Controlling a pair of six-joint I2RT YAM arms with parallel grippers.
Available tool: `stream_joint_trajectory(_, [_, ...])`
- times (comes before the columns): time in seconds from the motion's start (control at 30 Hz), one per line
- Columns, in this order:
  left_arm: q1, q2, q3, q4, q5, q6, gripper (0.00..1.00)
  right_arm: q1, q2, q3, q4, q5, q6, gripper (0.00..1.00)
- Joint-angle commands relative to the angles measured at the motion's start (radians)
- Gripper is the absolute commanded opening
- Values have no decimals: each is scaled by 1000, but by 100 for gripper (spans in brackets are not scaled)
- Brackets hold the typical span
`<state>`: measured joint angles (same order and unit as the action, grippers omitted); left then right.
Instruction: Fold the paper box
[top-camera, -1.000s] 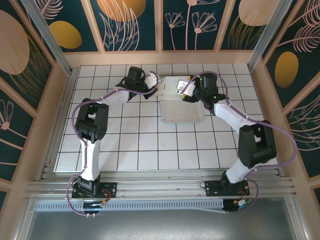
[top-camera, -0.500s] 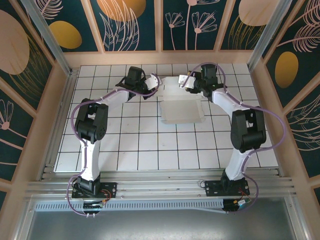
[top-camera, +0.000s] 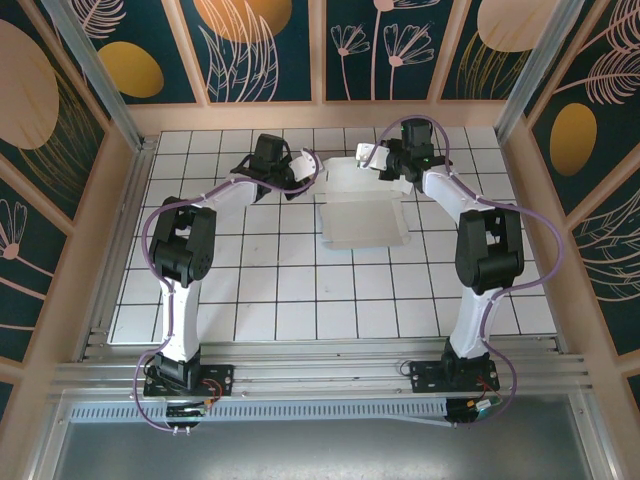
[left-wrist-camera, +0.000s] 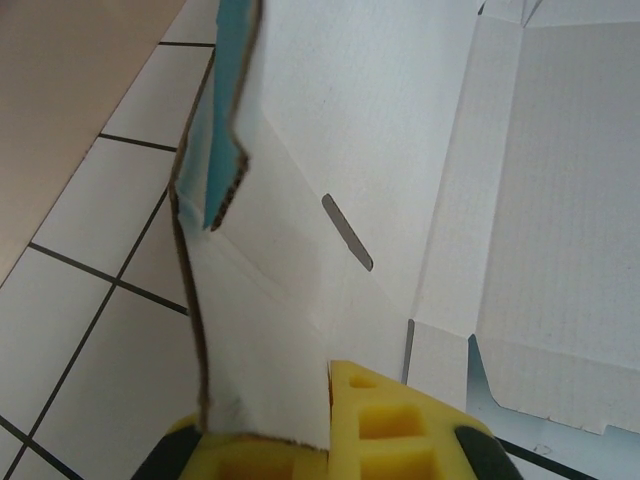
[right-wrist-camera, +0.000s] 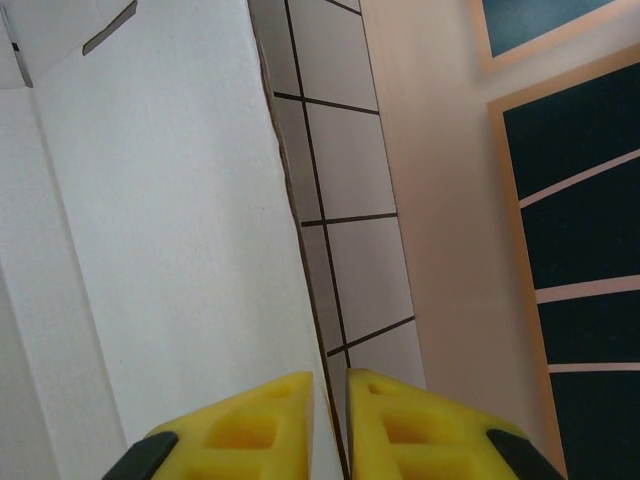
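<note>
Paper box (top-camera: 362, 218) lies white side up on the tiled table (top-camera: 250, 290), in the far middle. At its far left corner the left gripper (top-camera: 303, 163) is squeezed tight on a flap that stands up, and the flap is blue on its outer side. At the far right corner the right gripper (top-camera: 368, 160) has its yellow fingers (right-wrist-camera: 250, 425) closing on the thin edge of the flap there.

No lettering, label, brand, number or sign can be read anywhere; the paper box (top-camera: 362, 215) shows plain, unprinted card.
</note>
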<state>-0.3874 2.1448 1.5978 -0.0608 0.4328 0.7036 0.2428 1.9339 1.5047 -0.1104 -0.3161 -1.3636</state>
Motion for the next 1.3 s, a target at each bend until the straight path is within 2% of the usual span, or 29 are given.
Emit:
stream_joint_trajectory(0.0, [-3,-38,-38,20,7,30,0,2,-8,-3,-35,-7,-21,13])
stream_joint_trajectory(0.07, [-2,-49,-54,60,-3,-14,0,10,-31,-32,-11,15,-4,10])
stream_joint_trajectory(0.1, [-2,-58,-67,84,-11,-43,6,17,-43,-42,-9,30,7,8])
stream_joint_trajectory(0.17, [-1,-103,-127,159,-17,-138,27,34,-68,-58,-15,64,39,6])
stream_joint_trajectory(0.2, [-1,-138,-175,209,-19,-196,34,42,-81,-63,-31,83,53,6])
stream_joint_trajectory(0.37, [-2,-355,-443,426,-109,-645,54,73,-100,-30,-141,145,174,4])
stream_joint_trajectory(0.43, [-2,-450,-554,481,-169,-860,59,85,-93,4,-192,179,245,3])
stream_joint_trajectory(0.5, [-2,-521,-684,511,-248,-1151,59,100,-87,40,-247,202,317,1])
stream_joint_trajectory(0.57, [-1,-544,-786,595,-228,-1384,57,124,-88,60,-264,237,398,1])
stream_joint_trajectory(0.63, [-5,-518,-789,583,-174,-1494,55,146,-91,68,-268,267,460,1])
stream_joint_trajectory(0.7, [-7,-461,-739,527,-128,-1544,53,171,-94,66,-271,301,506,1])
stream_joint_trajectory(0.8, [-7,-360,-632,455,-99,-1512,48,196,-101,58,-276,322,556,1])
stream_joint_trajectory(1.0, [15,-193,-357,220,-178,-1392,46,204,-96,60,-296,317,586,0])
stream_joint_trajectory(1.27, [37,-85,-246,106,-213,-1277,50,207,-90,69,-290,315,586,0])
